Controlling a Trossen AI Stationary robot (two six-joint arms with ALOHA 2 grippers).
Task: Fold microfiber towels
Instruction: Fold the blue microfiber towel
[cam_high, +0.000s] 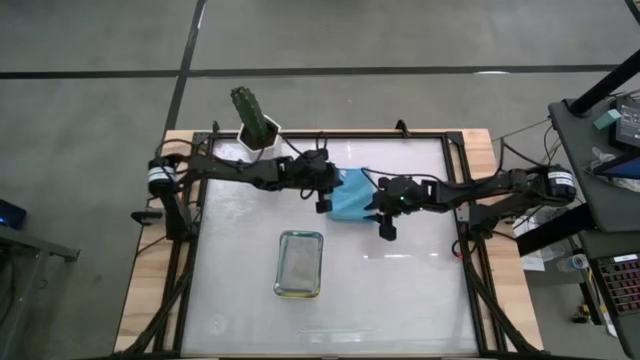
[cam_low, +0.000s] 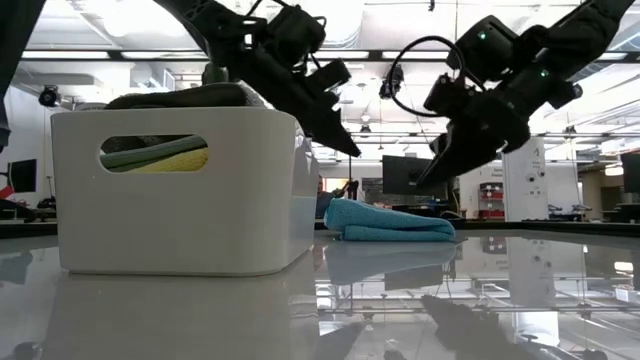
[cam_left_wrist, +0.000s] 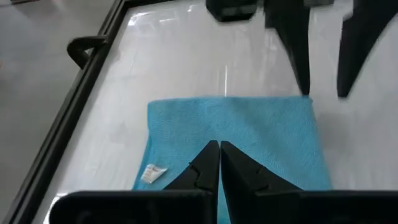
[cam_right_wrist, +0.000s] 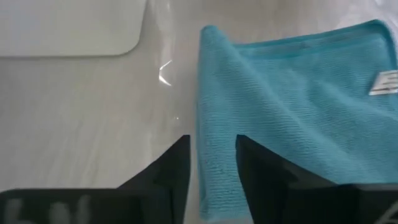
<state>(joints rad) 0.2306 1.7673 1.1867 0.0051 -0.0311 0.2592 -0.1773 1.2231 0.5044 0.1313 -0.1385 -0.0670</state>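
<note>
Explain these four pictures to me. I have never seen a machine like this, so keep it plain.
This is a robot with two dark arms working at a table, each ending in a two-fingered hand. One picture looks straight down, one looks level across the tabletop, and two come from cameras on the wrists. A folded light blue towel lies between the arms. The left hand is shut and empty just above it; the right hand stands open over its edge, holding nothing. A white bin with more cloths sits nearer the front.

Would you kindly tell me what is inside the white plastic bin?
Through the white plastic bin's handle slot, pale green and yellow cloths show; a dark cloth tops them. Anything deeper is hidden.
</note>
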